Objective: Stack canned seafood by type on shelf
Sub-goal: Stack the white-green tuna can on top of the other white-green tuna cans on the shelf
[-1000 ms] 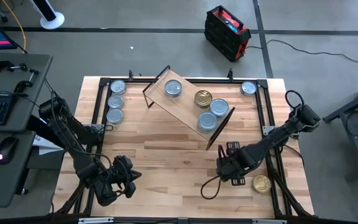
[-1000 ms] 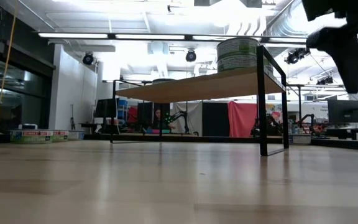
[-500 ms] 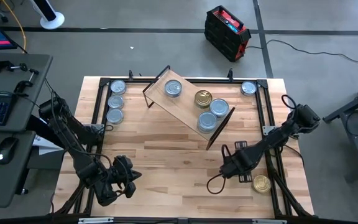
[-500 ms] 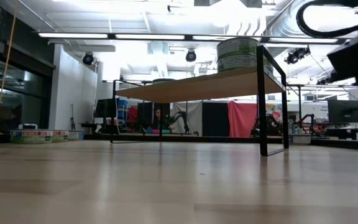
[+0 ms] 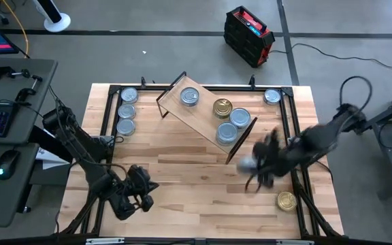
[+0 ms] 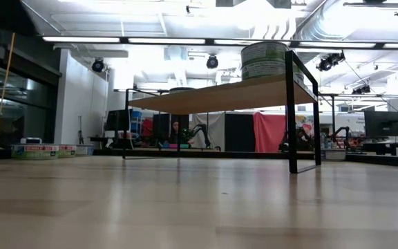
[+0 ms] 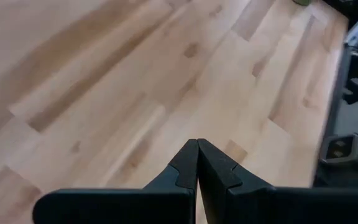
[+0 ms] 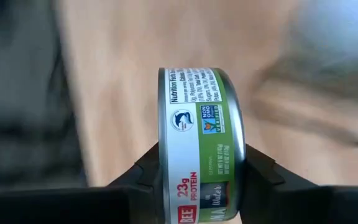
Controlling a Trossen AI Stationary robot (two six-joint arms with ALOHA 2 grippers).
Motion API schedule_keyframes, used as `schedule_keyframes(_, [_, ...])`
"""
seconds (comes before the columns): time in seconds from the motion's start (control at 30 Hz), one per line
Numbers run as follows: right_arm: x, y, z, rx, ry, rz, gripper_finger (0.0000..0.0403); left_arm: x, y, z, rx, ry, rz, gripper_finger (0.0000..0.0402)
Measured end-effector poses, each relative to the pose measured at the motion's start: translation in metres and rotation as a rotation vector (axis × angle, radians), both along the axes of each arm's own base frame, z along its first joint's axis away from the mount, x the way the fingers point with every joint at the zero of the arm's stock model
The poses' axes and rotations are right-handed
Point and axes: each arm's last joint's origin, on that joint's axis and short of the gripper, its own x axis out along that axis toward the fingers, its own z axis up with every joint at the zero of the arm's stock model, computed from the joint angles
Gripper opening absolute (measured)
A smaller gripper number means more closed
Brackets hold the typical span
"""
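Glossy paper-labelled metal tin (image 8: 201, 158); matt pale wood table (image 5: 182, 170).

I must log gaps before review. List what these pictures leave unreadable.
- High view: right gripper smeared by motion blur; its held can is a pale smudge.
- Right wrist view: can's label cut by the bottom edge and the fingers.
- Low view: can tops on the shelf hidden by the level angle.

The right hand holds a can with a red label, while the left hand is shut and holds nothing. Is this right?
Not quite. The right hand holds a can with a green and white label, as the right wrist view shows. The left hand is indeed shut and holds nothing.
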Motion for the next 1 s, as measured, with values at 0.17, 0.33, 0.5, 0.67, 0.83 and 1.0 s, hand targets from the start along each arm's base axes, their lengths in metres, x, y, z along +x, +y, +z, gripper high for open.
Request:
schedule_keyframes(0.17, [-0.047, -0.055, 0.028, 0.008, -0.277, -0.450, 0.0110, 0.016, 0.014, 0.001, 0.087, 0.017, -0.024, 0.0000])
schedule_keyframes(0.33, [-0.088, -0.098, 0.015, 0.137, -0.501, -0.899, 0.0110, 0.027, 0.018, 0.004, 0.135, 0.012, -0.102, 0.0000])
schedule_keyframes(0.5, [-0.095, -0.115, -0.011, 0.346, -0.749, -1.100, 0.0110, 0.030, 0.020, 0.004, 0.173, 0.028, -0.142, 0.0000])
schedule_keyframes(0.67, [-0.070, -0.120, -0.042, 0.502, -0.839, -1.100, 0.0110, 0.029, 0.019, 0.004, 0.180, 0.034, -0.155, 0.0000])
schedule_keyframes(0.83, [-0.047, -0.127, -0.065, 0.539, -0.853, -1.123, 0.0110, 0.029, 0.019, 0.003, 0.150, 0.046, -0.163, 0.0000])
schedule_keyframes(1.0, [-0.033, -0.131, -0.073, 0.574, -0.784, -1.098, 0.0150, 0.028, 0.017, 0.003, 0.126, 0.046, -0.155, 0.0000])
